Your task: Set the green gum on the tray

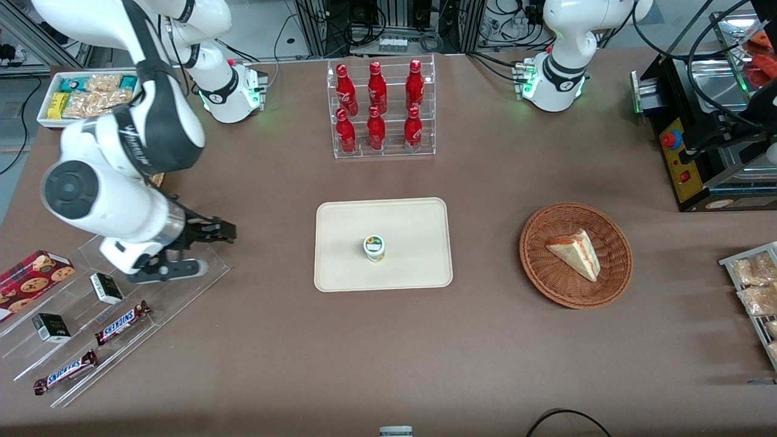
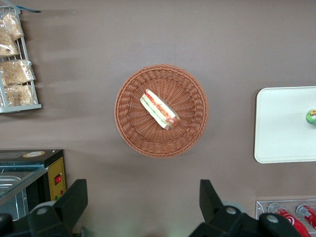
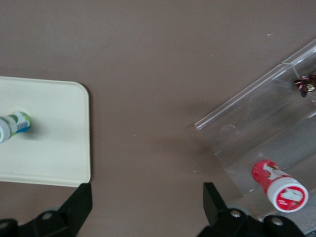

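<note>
Finding the green gum [image 1: 374, 248] standing upright on the tray [image 1: 413, 267], near the tray's middle and at the centre of the front frame, white green-ringed lid facing up. Seeing bare cream surface all round it, with nothing else lying on the tray. Catching the same canister [image 3: 12, 126] in the right wrist view, standing on the tray [image 3: 54, 153] well in from the rounded corner. Glimpsing it [image 2: 311, 116] cut off at the frame edge in the left wrist view, again on the tray [image 2: 281, 133].

Noting the gripper [image 1: 203, 250] hanging well apart from the tray, toward the working arm's end of the table [image 1: 388, 352], in the middle height of the front frame, above the corner of a clear acrylic rack [image 1: 164, 297]. Seeing its two fingers spread wide with nothing between them; the right wrist view [image 3: 146, 190] showing only brown tabletop in the gap.

Spotting a white-lidded red canister [image 3: 279, 186] standing upright in the rack [image 3: 256, 133] just beside one finger. Noticing Snickers bars [image 1: 122, 323] lying in the rack in the lower part of the front frame. Seeing a wicker basket [image 1: 613, 267] holding a sandwich wedge [image 1: 575, 254] toward the parked arm's end, and red bottles [image 1: 380, 106] standing in the upper middle.
</note>
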Controlling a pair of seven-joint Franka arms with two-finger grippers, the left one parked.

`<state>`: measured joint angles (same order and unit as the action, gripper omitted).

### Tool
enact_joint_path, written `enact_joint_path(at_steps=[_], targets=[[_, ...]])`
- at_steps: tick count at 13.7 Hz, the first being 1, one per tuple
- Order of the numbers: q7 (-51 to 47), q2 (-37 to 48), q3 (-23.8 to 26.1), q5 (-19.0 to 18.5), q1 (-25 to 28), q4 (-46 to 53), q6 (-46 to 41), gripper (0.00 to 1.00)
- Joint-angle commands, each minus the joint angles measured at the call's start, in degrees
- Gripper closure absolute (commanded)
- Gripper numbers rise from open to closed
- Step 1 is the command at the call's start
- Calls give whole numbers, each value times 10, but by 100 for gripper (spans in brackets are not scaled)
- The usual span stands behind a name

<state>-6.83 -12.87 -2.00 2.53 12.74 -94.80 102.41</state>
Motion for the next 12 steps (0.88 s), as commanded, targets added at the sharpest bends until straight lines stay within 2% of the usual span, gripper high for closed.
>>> enact_joint_path(at_steps=[1,6,12], targets=[[3,71,8,-1,-42,-83,49,0],[109,109,8,-1,-105,-87,16,0],[113,145,-3,-5,-131,-73,-80,0]])
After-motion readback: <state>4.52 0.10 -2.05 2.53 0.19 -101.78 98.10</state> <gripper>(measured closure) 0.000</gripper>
